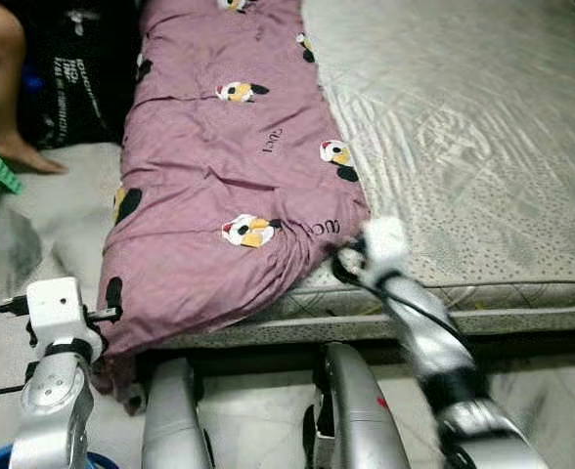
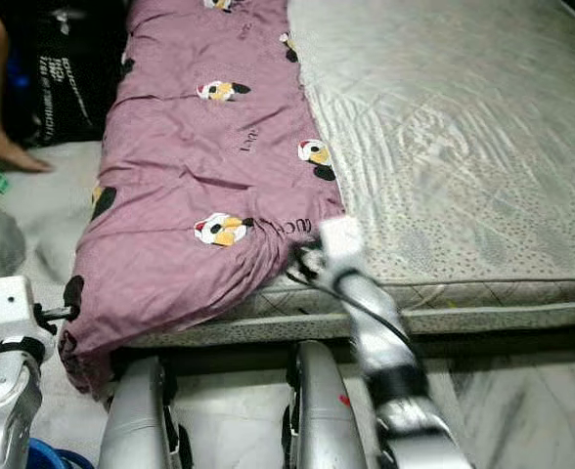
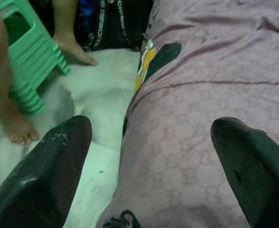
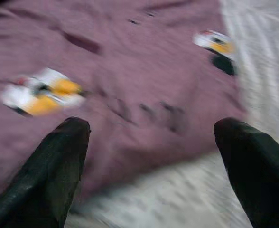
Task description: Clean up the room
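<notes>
Purple blanket (image 1: 219, 195) hung off mattress (image 1: 483, 147) edge; both grippers, left gripper (image 3: 149, 156) and right gripper (image 4: 151, 156), fingers spread wide, probably lining up grab to straighten it.

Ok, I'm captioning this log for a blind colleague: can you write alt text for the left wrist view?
The left gripper, its two black fingers spread wide, points at the edge of a mauve quilt that hangs off the bed toward a pale floor. Beyond it stand a green plastic stool and a person's bare feet.
</notes>
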{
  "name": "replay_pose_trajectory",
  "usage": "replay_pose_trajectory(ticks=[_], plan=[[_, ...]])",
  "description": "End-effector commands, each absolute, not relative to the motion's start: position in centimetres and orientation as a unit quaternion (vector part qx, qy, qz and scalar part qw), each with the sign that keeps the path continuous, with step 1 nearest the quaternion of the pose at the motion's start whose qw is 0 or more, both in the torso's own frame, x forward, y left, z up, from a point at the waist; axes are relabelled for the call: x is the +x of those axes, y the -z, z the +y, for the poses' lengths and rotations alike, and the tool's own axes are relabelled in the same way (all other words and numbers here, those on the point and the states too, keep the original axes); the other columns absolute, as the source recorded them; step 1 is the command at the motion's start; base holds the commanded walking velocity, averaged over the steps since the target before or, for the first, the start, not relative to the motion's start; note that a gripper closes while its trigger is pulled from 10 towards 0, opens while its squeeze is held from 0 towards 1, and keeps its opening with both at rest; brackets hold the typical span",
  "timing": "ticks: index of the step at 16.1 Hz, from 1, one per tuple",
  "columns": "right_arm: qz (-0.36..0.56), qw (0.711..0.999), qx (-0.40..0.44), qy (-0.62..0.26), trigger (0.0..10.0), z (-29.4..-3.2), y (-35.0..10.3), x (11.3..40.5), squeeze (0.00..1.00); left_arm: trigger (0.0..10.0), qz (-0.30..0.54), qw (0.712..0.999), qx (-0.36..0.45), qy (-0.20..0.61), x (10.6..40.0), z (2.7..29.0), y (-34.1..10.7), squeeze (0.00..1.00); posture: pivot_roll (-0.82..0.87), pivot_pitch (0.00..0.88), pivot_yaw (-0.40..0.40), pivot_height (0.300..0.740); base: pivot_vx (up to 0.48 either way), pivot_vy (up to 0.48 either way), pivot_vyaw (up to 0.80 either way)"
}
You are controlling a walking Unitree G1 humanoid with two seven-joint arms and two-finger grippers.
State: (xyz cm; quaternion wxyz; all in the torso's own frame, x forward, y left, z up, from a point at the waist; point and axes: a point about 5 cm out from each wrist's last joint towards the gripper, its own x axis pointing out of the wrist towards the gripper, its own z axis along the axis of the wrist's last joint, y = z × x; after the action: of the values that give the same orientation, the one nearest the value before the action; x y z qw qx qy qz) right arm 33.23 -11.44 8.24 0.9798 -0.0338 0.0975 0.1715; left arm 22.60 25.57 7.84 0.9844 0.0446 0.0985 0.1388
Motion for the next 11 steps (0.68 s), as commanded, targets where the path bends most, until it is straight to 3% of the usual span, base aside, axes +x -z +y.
replay_pose_trajectory(ticks=[1, 6, 11], plan=[[0.106, 0.976, -0.033, -0.187, 10.0, -10.8, -8.0, 33.5, 0.00, 10.0, 0.089, 0.985, 0.062, -0.133, 22.5, 25.5, -8.4, 0.00, 0.11, 0.143, -0.084, 0.566, 0.000, 0.000, 0.00], [0.153, 0.969, 0.015, -0.196, 10.0, -6.0, -8.3, 35.2, 0.00, 10.0, 0.066, 0.985, 0.108, -0.114, 22.0, 25.4, -10.0, 0.00, 0.17, 0.163, -0.088, 0.566, 0.000, 0.000, 0.00], [0.219, 0.956, 0.081, -0.180, 10.0, -3.7, -7.2, 34.6, 0.00, 10.0, 0.063, 0.987, 0.093, -0.118, 22.1, 25.0, -10.2, 0.00, 0.17, 0.182, -0.101, 0.566, 0.000, 0.000, 0.00]])
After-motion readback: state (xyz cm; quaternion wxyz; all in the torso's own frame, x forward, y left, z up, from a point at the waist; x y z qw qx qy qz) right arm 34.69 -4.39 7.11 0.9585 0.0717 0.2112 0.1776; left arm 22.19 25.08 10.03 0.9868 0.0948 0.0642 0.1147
